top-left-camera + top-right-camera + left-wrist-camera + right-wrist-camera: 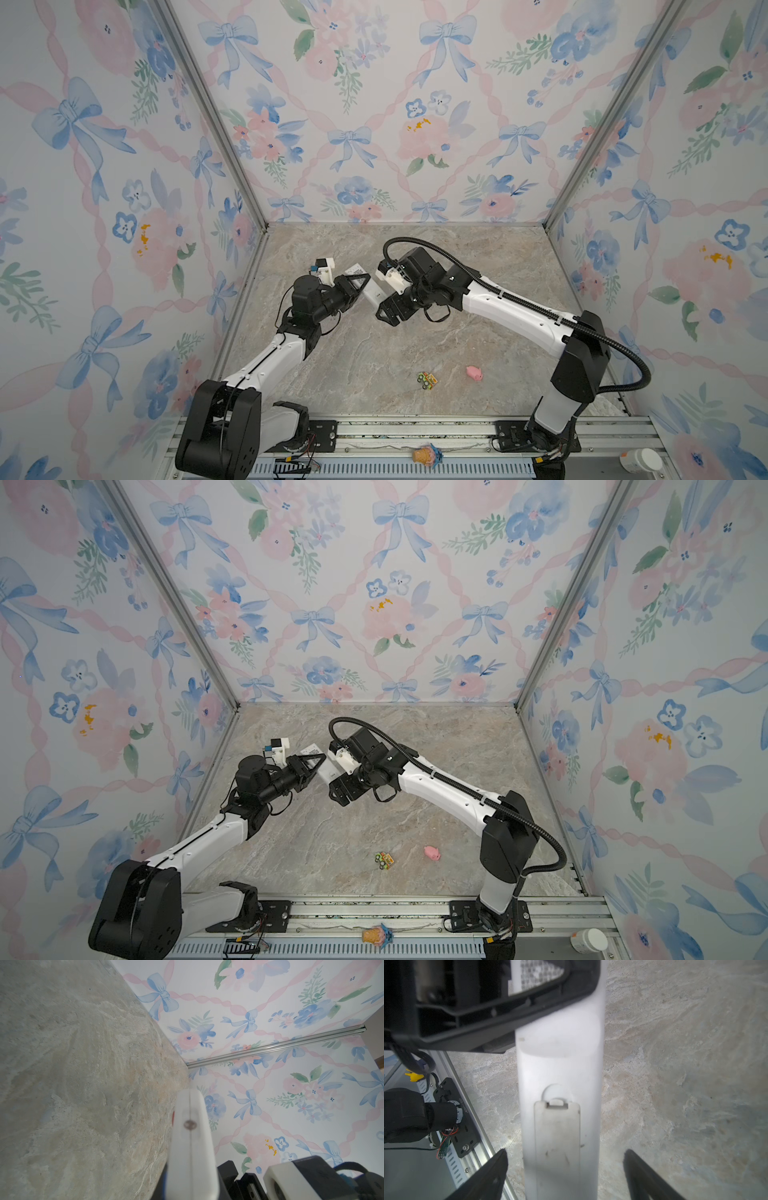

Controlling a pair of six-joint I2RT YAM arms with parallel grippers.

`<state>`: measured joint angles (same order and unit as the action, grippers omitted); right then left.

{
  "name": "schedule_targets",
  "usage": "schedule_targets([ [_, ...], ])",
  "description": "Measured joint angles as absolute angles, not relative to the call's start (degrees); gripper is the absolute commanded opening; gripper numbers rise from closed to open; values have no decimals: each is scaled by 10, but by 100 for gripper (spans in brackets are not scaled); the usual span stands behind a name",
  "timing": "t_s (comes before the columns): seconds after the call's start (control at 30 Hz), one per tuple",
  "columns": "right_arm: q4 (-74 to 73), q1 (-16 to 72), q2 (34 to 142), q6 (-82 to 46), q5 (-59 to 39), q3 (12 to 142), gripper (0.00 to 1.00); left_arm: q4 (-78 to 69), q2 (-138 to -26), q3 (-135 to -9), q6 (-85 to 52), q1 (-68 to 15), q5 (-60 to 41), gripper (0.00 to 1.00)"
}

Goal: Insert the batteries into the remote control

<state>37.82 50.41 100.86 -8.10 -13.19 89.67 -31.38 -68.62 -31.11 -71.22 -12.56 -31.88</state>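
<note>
1. Nearest lens: remote control (559, 1068), plain back showing, battery cover (557, 1142) seated.
2. The left tool (358, 283) is clamped on it, held over the table (374, 353).
3. The right tool (565, 1153) has jaws apart, straddling it, no contact.

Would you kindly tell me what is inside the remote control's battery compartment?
The remote control shows only its closed, scuffed battery cover, sitting flush in the back. Whether any batteries lie underneath cannot be seen.

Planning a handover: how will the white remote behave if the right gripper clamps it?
Probably stiff: the remote control juts straight from the left gripper without sagging. Its smooth shell may slip in the open right gripper. The battery cover looks seated flush, so should hold.
</note>
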Motion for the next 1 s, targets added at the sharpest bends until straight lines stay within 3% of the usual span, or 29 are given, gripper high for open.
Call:
schedule_targets([
  [0.47, 379, 505, 1025, -71, -133, 900, 70, -294, -686, -313, -712, -126, -316, 0],
  [0.93, 379, 507, 1025, -66, -129, 902, 35, -292, -686, -315, -712, -126, -308, 0],
  [1.0, 379, 507, 1025, -66, -129, 902, 30, -292, -690, -317, -712, -126, -309, 13],
])
